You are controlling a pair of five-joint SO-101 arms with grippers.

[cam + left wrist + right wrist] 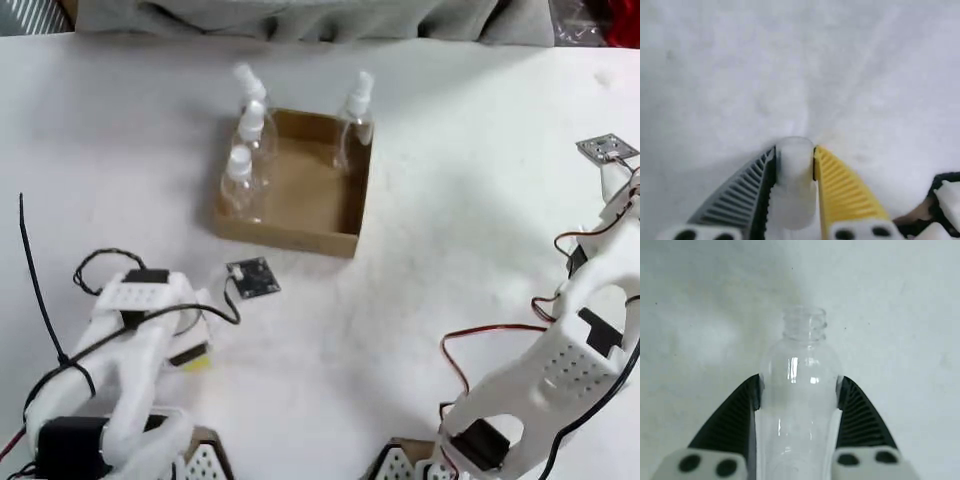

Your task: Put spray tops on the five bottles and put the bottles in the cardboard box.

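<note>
So, high view first: the box [290, 238] is sat mid-table w/ four capped bottles [253, 125] stood along its walls, three down one side and one at the far corner. They look to be inside it, tho that can't be 100% confirmed from this angle. Room is left in the middle of the box, prob for the fifth one. The left arm [130, 330] is parked on the near side and the right arm reaches up the right edge, both well apart from the box and from each other.

Left wrist view: the left gripper [795, 149] is clamped on a white top [795, 175], pinched between the grey and yellow fingers [747, 192], just above the table [800, 60].

Right wrist view: the right gripper [799, 382] is closed on the bare bottle [799, 360] around its body, so the threaded neck is left sticking out past the fingertips w/ nothing on it.

Judging by that, the body grip is used so the neck stays free for the top. Top and bottle aren't mated yet; the two arms would need to be brought together and lined up, then the last bottle boxed.
</note>
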